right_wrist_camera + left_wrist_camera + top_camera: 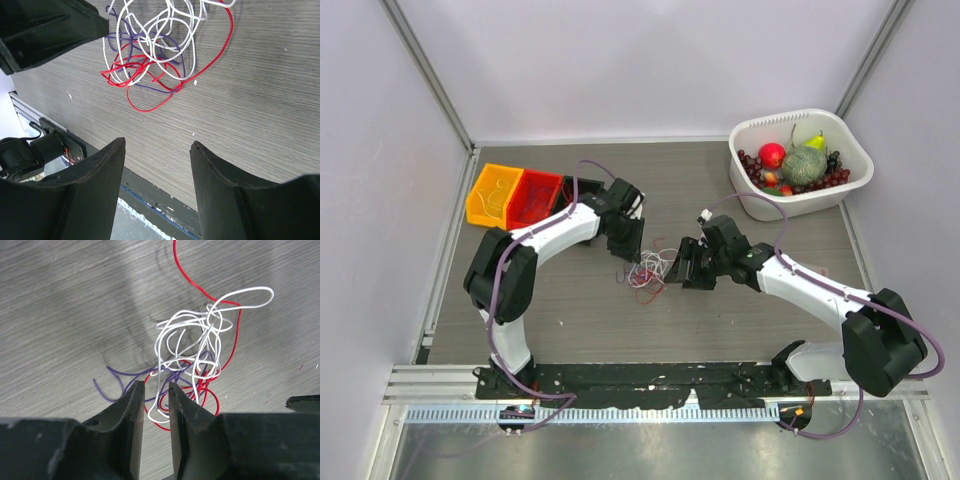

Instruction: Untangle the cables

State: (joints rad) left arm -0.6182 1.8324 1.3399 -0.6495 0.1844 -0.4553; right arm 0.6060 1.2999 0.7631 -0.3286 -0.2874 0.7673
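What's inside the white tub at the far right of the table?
Fruit: a red apple, a green melon, a yellow-green pear and dark red grapes. The white tub has its floor covered by them.

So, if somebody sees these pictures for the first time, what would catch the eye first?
First the cables: a small knot of white, red and purple strands in the middle of the table, with the left gripper at its edge and the right gripper partly open just beside it. Then the colours at the far edge: a white basket of fruit on the right, an orange bin and a red bin on the left.
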